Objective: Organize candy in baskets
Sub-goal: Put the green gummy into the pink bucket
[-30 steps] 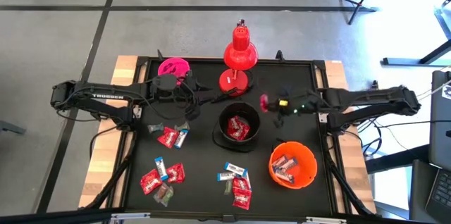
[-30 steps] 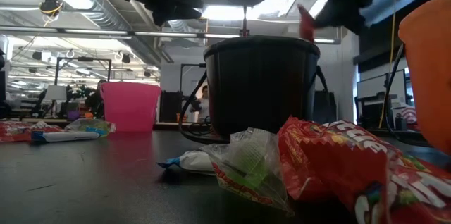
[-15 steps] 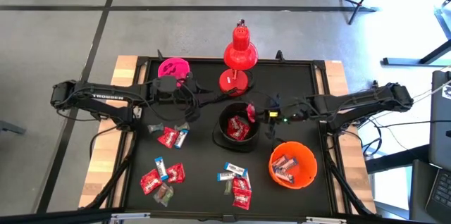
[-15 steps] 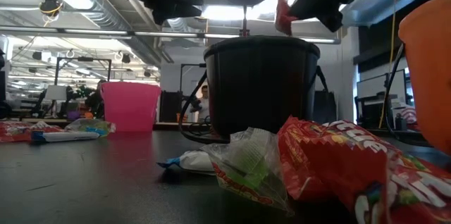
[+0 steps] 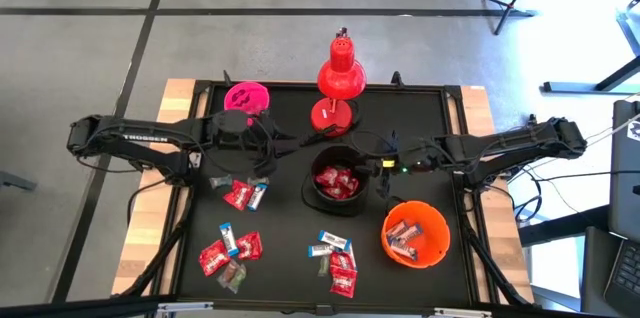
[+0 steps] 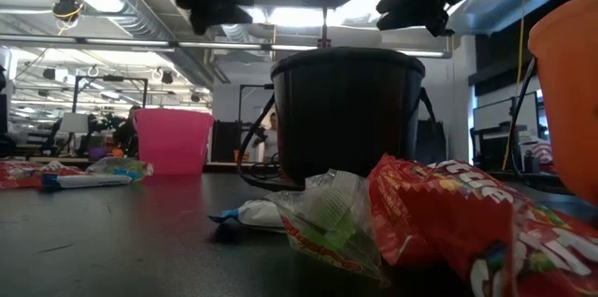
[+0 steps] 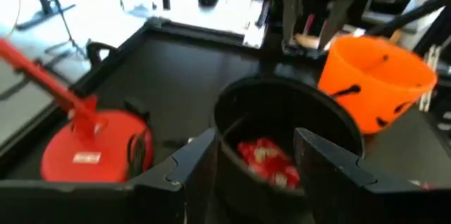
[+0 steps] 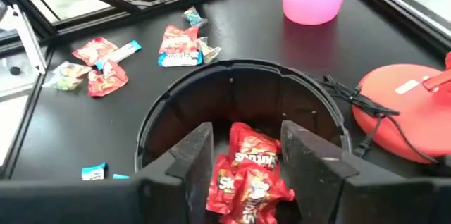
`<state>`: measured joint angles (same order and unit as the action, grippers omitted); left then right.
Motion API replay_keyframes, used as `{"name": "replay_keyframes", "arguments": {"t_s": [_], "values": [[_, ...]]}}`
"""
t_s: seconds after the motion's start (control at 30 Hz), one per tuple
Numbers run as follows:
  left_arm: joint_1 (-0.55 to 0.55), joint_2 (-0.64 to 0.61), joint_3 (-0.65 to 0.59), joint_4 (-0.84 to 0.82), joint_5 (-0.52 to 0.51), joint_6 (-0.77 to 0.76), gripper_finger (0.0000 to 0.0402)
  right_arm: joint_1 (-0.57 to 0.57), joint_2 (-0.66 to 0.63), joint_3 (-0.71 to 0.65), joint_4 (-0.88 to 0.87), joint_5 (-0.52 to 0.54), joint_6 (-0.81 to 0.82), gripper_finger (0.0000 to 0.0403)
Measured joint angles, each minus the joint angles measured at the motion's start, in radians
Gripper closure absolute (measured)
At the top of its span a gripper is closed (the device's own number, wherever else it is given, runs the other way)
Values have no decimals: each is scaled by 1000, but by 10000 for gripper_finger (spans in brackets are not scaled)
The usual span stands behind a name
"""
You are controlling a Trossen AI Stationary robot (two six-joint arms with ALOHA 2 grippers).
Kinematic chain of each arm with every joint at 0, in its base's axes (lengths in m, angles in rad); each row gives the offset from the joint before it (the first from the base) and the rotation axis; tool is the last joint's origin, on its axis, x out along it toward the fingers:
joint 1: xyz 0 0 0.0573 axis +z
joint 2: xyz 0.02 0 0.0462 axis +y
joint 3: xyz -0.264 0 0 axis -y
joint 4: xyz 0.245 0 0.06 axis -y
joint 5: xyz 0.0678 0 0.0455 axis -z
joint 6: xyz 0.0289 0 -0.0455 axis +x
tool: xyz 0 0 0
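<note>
The shiny red wrapped candy that the right end effector carried a second ago now lies in the round black plastic basket at mid-bench; its fingers stand apart and empty above the rim, so one more piece is sorted. The left end effector, also parted and empty, hovers nearby. The right wrist view shows the sweets inside; the low view sees only the basket's wall.

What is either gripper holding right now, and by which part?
Nothing. The right gripper is open and empty above the black basket; the left gripper is open and empty too.
</note>
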<state>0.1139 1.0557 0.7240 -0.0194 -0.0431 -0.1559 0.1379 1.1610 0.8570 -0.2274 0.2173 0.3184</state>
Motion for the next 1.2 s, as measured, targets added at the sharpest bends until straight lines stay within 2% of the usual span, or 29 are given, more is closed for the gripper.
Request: {"name": "replay_keyframes", "arguments": {"t_s": [0.17,0.3,0.43,0.6,0.8,0.97,1.2], "values": [[1,-8,105,-353,-100,-70,224,0,-17,0,7,17,-72,235],[-14,5,166,-512,-75,-160,224,0,-37,0,40,18,-127,235],[-51,5,166,-637,-26,-259,224,0,-56,0,55,18,-183,235],[-105,36,133,-829,-18,-448,224,0,-61,0,80,19,-248,235],[-136,135,92,-838,19,-531,224,-1,-61,0,140,19,-339,235],[-144,240,88,-850,28,-499,224,-1,-61,0,169,20,-413,235],[-143,348,88,-863,28,-462,224,-1,-61,0,183,93,-431,235]]}}
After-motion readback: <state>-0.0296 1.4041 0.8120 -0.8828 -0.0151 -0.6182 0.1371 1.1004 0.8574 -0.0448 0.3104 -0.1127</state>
